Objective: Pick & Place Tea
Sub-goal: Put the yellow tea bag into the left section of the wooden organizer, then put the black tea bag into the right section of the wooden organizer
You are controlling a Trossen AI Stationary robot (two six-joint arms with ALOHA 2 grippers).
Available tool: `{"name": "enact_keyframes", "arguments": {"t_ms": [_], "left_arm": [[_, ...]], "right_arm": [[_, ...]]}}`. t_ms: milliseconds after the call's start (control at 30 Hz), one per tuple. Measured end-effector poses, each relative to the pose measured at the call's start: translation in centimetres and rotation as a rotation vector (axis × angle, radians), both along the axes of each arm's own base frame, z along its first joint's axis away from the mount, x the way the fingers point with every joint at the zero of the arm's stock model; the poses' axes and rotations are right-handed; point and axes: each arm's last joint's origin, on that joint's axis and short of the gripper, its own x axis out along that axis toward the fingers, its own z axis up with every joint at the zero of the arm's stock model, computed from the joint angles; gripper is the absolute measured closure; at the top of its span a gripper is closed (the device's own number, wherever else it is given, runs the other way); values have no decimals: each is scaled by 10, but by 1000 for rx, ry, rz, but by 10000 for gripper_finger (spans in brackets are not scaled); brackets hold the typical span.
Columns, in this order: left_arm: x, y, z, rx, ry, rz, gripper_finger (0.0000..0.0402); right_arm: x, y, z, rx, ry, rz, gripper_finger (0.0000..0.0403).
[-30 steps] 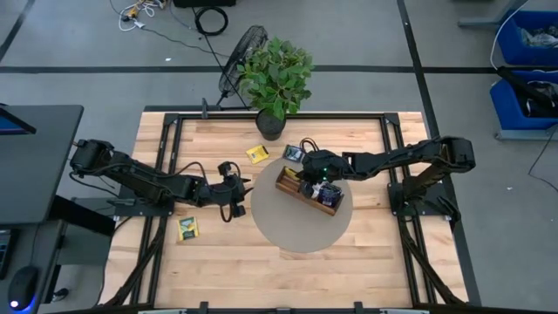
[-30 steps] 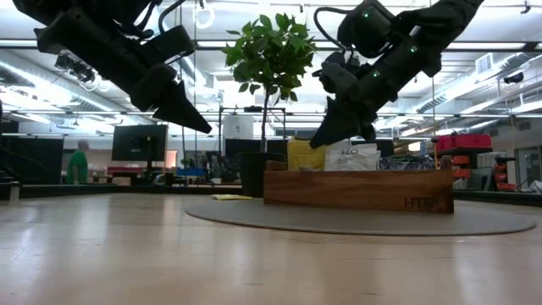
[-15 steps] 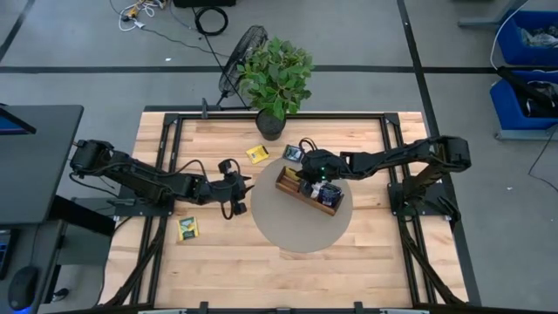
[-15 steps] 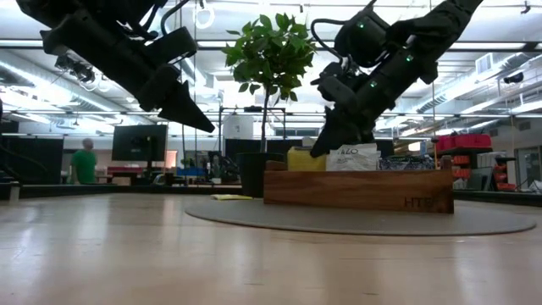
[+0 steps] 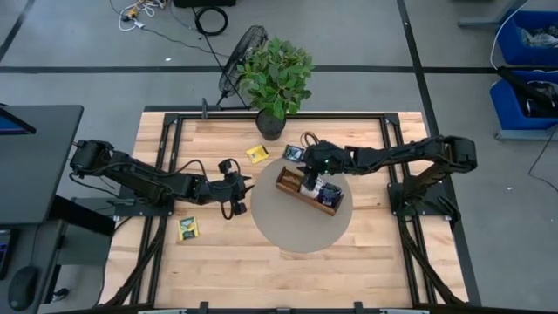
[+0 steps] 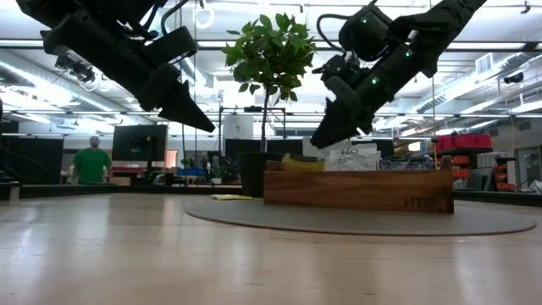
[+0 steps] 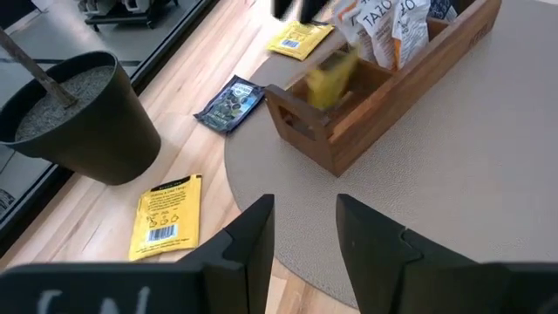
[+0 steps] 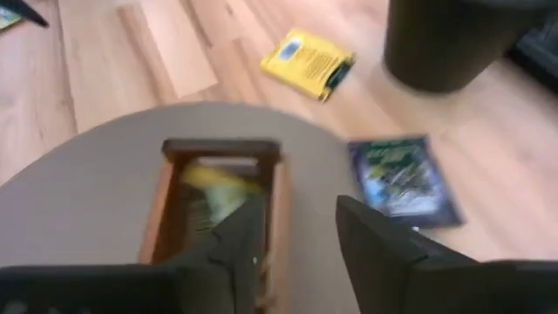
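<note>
Low view: right gripper (image 6: 326, 135) just let go, fingers apart, and the yellow tea packet (image 6: 303, 163) drops into the wooden box (image 6: 360, 189) at 12 o'clock on the mat. Left gripper (image 5: 237, 197) waits open at 9.

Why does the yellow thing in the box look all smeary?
In the right wrist view the yellow tea packet inside the wooden box is motion-blurred, as is most of that picture. The left wrist view smears the same packet too, while the packets on the table stay crisp. The low view is backlit, so both arms look like dark shapes.
</note>
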Motion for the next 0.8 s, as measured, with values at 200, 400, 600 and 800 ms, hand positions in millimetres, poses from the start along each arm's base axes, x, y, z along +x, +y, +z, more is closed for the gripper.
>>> {"name": "enact_keyframes", "arguments": {"t_ms": [200,400,600,800], "left_arm": [[1,5,1,29,0,2,271],[6,20,3,-61,-26,-45,271],[8,49,5,-117,-59,-54,271],[6,76,8,-81,-84,34,271]], "right_arm": [[-11,-12,22,-70,-44,4,237],[-25,-26,31,11,-51,81,237],[-35,-58,26,44,-14,19,239],[-36,-91,37,189,24,-73,238]]}}
